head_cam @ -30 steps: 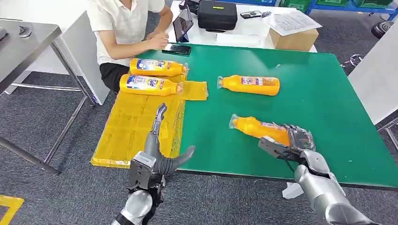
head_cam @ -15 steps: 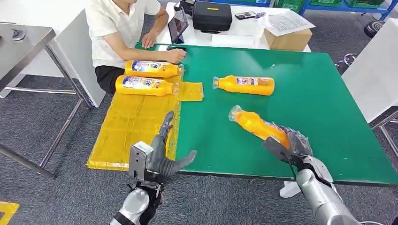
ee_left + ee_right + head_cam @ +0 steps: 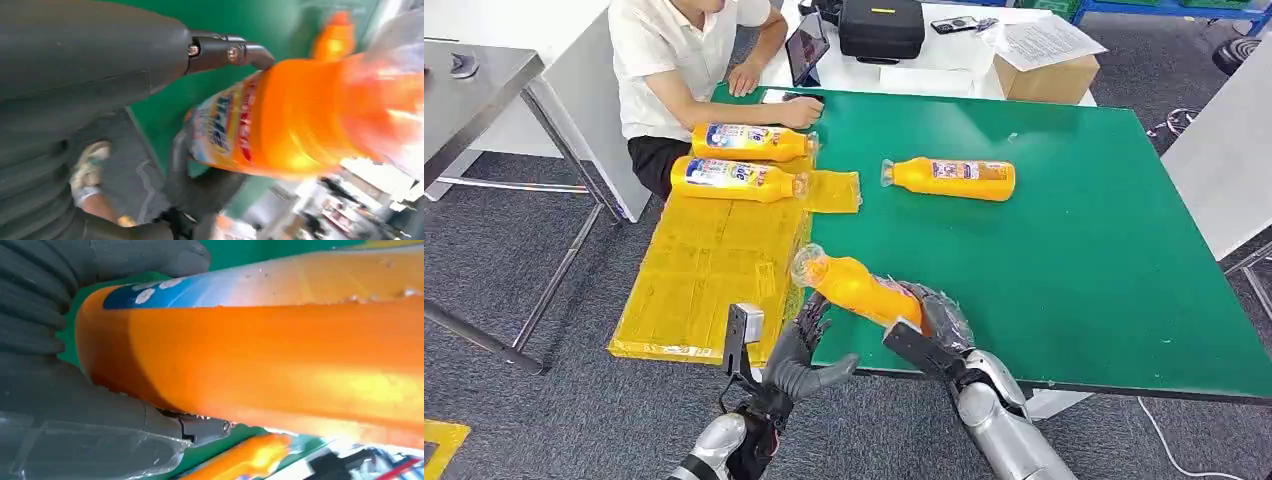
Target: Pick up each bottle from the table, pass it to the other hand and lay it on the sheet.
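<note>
My right hand point(image 3: 934, 330) grips an orange bottle point(image 3: 856, 286) by its base, lifted above the table's near edge with its clear cap end pointing toward the yellow sheet point(image 3: 704, 270). The same bottle point(image 3: 280, 355) shows close up, with my right hand's fingers point(image 3: 35, 305) around its base. My left hand point(image 3: 802, 352) is open just below and left of the bottle, fingers spread, not touching it. The bottle point(image 3: 280, 125) lies just past the left thumb point(image 3: 100, 45). Two orange bottles point(image 3: 742, 178) point(image 3: 754, 142) lie at the sheet's far end. Another bottle point(image 3: 952, 179) lies on the green table point(image 3: 1074, 260).
A person in a white shirt point(image 3: 686, 60) sits at the table's far left corner, a hand on a phone point(image 3: 792, 97). A black case point(image 3: 882, 28), a tablet point(image 3: 812, 48) and a cardboard box point(image 3: 1046, 72) stand behind. A grey metal table point(image 3: 474, 90) is at the left.
My right hand has lifted the orange bottle off the table and carried it left toward my left hand. My left hand has moved right, to just under the bottle.
</note>
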`<state>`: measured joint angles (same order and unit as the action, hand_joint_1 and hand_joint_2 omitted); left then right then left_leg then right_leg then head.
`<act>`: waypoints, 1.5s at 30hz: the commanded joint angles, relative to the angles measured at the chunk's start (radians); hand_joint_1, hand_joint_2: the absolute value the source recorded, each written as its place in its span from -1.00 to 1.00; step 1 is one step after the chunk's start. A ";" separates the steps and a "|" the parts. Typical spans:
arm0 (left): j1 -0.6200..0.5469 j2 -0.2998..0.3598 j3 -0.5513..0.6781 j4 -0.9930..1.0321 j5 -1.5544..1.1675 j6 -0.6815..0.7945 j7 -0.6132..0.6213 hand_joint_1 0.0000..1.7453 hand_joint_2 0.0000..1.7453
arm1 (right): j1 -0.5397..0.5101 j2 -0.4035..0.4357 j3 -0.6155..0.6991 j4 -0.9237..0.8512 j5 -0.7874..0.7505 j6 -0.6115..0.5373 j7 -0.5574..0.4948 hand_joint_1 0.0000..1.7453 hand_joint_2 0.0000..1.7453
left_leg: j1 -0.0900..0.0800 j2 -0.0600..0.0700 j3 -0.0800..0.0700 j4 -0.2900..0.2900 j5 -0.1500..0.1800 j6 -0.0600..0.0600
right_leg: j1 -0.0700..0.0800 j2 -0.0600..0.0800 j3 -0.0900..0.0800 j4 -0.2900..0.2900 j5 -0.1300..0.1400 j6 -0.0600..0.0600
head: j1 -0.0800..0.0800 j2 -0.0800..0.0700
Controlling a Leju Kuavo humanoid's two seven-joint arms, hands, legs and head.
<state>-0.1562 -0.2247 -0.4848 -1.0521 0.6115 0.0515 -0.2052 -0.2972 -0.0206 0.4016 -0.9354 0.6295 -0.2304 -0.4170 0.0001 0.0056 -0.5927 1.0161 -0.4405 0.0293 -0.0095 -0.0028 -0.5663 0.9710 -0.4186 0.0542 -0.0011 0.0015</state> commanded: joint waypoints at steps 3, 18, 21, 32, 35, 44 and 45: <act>-0.049 0.025 -0.047 0.081 0.008 0.004 0.005 -1.00 1.00 | -0.030 -0.002 0.105 0.001 -0.025 -0.009 -0.002 1.00 1.00 | 0.000 0.001 -0.004 0.000 -0.001 -0.001 | -0.001 0.001 -0.003 0.000 0.000 -0.001 | 0.000 0.000; -0.053 -0.013 0.056 -0.172 0.048 0.149 -0.091 -1.00 1.00 | 0.011 0.092 0.286 0.039 -0.089 -0.006 -0.038 1.00 1.00 | 0.000 -0.001 -0.008 0.001 -0.001 -0.002 | 0.000 0.000 -0.009 0.003 -0.001 -0.002 | 0.000 0.000; -0.064 -0.020 0.057 -0.154 0.094 0.180 -0.076 -1.00 1.00 | 0.006 0.106 0.313 0.033 -0.113 -0.005 -0.055 1.00 1.00 | 0.000 -0.001 -0.007 0.001 -0.002 -0.002 | 0.000 0.000 -0.008 0.003 -0.002 -0.002 | 0.000 0.000; -0.081 -0.023 0.026 -0.156 0.184 0.160 -0.095 0.46 1.00 | -0.020 0.127 0.386 0.060 -0.149 -0.023 -0.049 1.00 1.00 | -0.001 -0.001 -0.010 0.000 0.000 -0.001 | -0.001 -0.001 -0.011 0.002 0.000 -0.001 | 0.000 0.000; -0.086 -0.016 0.001 -0.139 0.181 0.118 -0.083 1.00 1.00 | -0.023 0.124 0.379 0.052 -0.160 -0.036 -0.064 1.00 1.00 | -0.001 -0.002 -0.008 0.000 -0.001 -0.002 | -0.001 -0.002 -0.009 0.002 -0.001 -0.002 | 0.000 0.000; -0.086 -0.011 0.003 -0.143 0.193 0.075 -0.084 1.00 1.00 | -0.012 0.127 0.347 -0.032 -0.184 -0.078 -0.094 -1.00 -1.00 | -0.001 -0.001 -0.011 0.000 0.000 -0.001 | -0.001 -0.001 -0.011 0.002 -0.001 -0.001 | 0.000 0.000; -0.086 -0.010 0.011 -0.150 0.199 0.070 -0.089 1.00 1.00 | -0.005 0.124 0.349 -0.047 -0.187 -0.085 -0.118 -1.00 -1.00 | -0.001 -0.002 -0.009 0.000 -0.001 -0.002 | -0.001 -0.002 -0.010 0.003 -0.001 -0.002 | 0.000 0.000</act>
<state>-0.1807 -0.2487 -0.4406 -1.2100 0.7958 0.1557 -0.2945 -0.3090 0.0973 0.6867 -0.9495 0.4478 -0.2941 -0.4814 -0.0017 0.0051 -0.6040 1.0163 -0.4404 0.0293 -0.0111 -0.0037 -0.5783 0.9728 -0.4187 0.0541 -0.0011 0.0015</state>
